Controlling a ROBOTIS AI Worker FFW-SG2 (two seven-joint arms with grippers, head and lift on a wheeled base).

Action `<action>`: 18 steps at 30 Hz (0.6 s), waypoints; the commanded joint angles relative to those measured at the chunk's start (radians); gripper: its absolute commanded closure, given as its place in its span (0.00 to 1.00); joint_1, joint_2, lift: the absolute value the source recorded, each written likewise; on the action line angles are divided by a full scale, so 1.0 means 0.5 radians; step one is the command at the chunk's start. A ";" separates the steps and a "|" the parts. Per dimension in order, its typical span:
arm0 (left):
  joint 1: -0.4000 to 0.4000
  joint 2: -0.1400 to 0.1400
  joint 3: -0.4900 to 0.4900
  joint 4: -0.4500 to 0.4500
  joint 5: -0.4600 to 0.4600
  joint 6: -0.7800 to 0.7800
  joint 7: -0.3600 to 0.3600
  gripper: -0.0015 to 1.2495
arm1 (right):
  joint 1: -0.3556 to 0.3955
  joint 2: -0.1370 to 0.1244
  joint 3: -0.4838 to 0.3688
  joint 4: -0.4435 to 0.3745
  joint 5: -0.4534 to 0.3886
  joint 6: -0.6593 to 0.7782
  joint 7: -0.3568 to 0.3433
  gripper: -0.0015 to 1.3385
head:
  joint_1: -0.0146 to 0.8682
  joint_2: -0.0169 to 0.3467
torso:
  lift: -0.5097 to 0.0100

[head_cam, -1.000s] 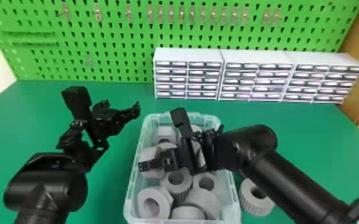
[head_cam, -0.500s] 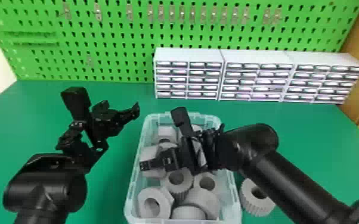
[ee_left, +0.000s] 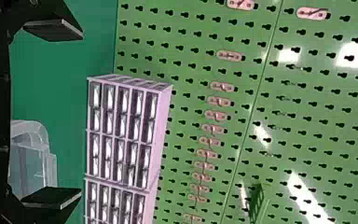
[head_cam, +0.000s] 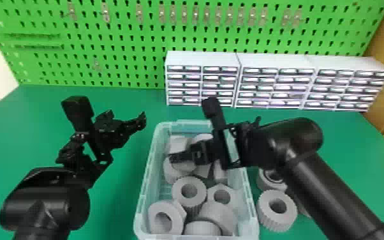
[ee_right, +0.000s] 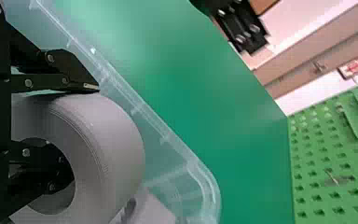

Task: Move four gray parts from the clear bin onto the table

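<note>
Clear bin (head_cam: 145,178), head view: Stood upright on the green counter (head_cam: 118,207), below the white drawer units (head_cam: 201,57), and held a jumble of gray parts (head_cam: 177,193).
Loose parts (head_cam: 277,221), head view: Lay on the counter just beside the bin, at the robot's right; numbered at least two, with a likely third partly hidden by the right arm (head_cam: 296,143).
Right arm, head view: Reached in from the robot's right, over the far half of the bin.
Left gripper (ee_left: 80,112), left wrist view: Hung wide open, with nothing between the fingers, and pointed toward the drawer units and pegboard (ee_left: 191,28).
Right gripper (ee_right: 83,130), right wrist view: Clasped the wall of a thick gray ring (ee_right: 116,135), one finger in the bore and one against the outside, apparently closed to the wall's thickness.
Gray ring, right wrist view: Held up above the other parts in the bin, near the wall.
Step in hand: Appeared to be the lift of a third or fourth part.
Next move: Called for a further lift clear of the rim, then a swing right and a low release near the loose parts.
</note>
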 commanded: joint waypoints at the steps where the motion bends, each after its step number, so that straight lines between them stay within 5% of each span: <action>1: 0.006 0.000 0.006 -0.003 0.000 0.002 -0.004 0.09 | 0.047 -0.014 -0.182 -0.111 0.108 0.075 0.000 0.89 | 0.78 0.14 | 0.89; 18: 0.015 0.000 0.027 -0.003 0.003 0.002 -0.016 0.09 | 0.209 -0.078 -0.786 -0.449 0.494 0.339 0.000 0.89 | 0.78 0.14 | 0.89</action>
